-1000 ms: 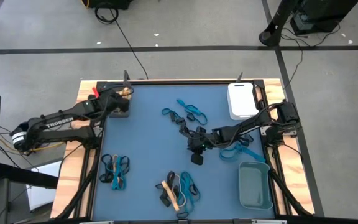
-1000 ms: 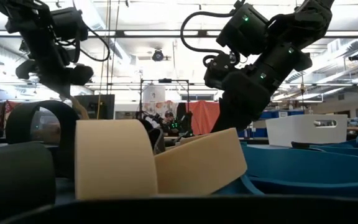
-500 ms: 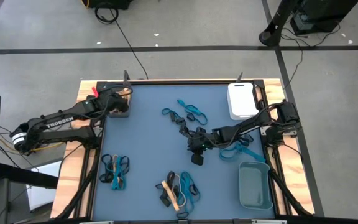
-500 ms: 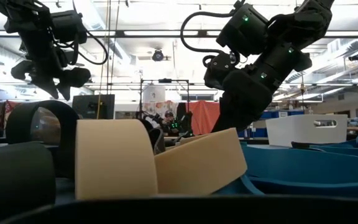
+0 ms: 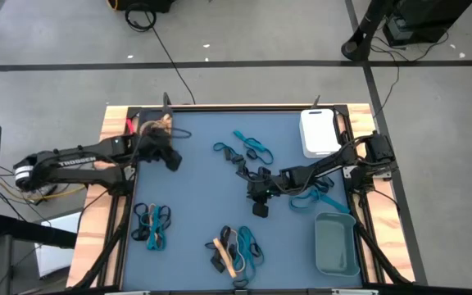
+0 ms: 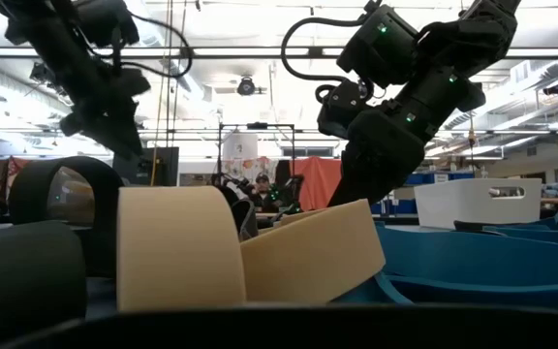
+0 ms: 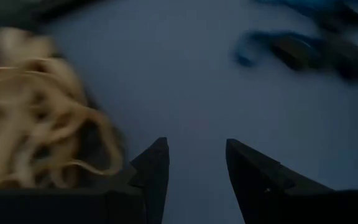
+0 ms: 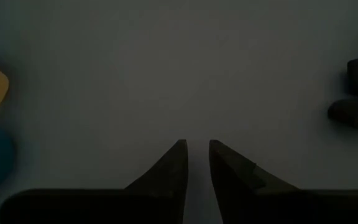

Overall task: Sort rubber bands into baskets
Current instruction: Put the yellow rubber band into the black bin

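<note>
Tan rubber bands (image 7: 36, 124), white basket (image 5: 319, 131), blue table (image 5: 203, 180).

Overhead view: grey concrete floor (image 5: 244, 37) crossed by dark tape lines (image 5: 220, 64); a black cable (image 5: 164, 49) trails across it from the upper left toward the wood-framed table (image 5: 110, 123) with its blue mat (image 5: 203, 188). Level view: a large hall with ceiling beams (image 6: 260, 53) and bright strip lights (image 6: 201, 87) across the top, an orange-red panel (image 6: 316, 182) at centre, and a person (image 6: 263, 187) seated far behind.
</note>
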